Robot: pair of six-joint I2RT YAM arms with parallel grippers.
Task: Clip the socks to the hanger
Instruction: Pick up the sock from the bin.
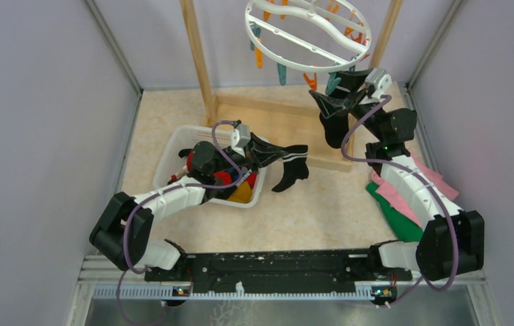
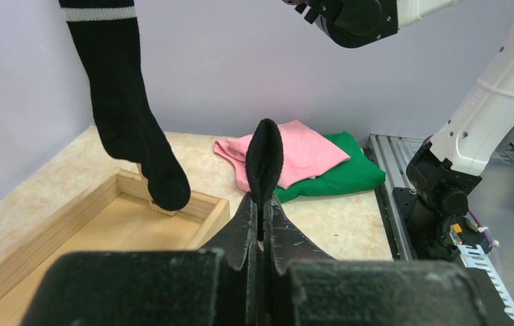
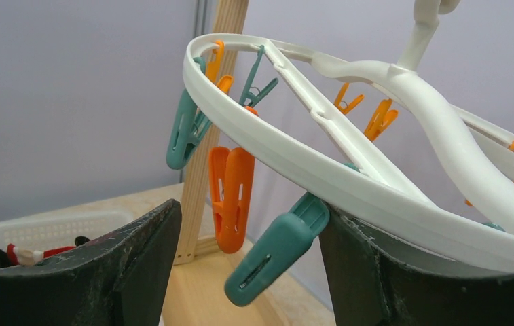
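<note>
Here the left gripper (image 2: 262,207) is clamped fully shut on a fold of a black sock (image 2: 265,159), which stands up as a rounded loop just past its fingertips. From above, the rest of that sock, white-striped near one end, droops off the gripper's far side toward the table. Below and behind this gripper sits the white mesh basket (image 1: 172,151), with a red sock (image 1: 223,178) and a yellow-orange sock (image 1: 242,194) inside. Ahead of it and to its left a second black sock (image 2: 128,129) with a white band hangs free, its toe over the corner of the wooden rack base (image 2: 172,204). Its top runs out of the left wrist view. Farther ahead lies a folded pink cloth (image 2: 288,153), partly on a green cloth (image 2: 342,173).

The right gripper (image 3: 250,221) sits up at the hanger (image 3: 349,183), its jaws spread wide and gripping nothing. The white ring's rim crosses just above only the finger at the right of the wrist view. A teal peg (image 3: 274,252) dangles tilted in the gap between them, close to the finger at the right of the wrist view; whether it touches I cannot tell. An orange peg (image 3: 230,197) hangs just beyond, nearer the other finger. Another teal peg (image 3: 185,132) hangs higher up, beside the wooden upright (image 3: 216,122).
</note>
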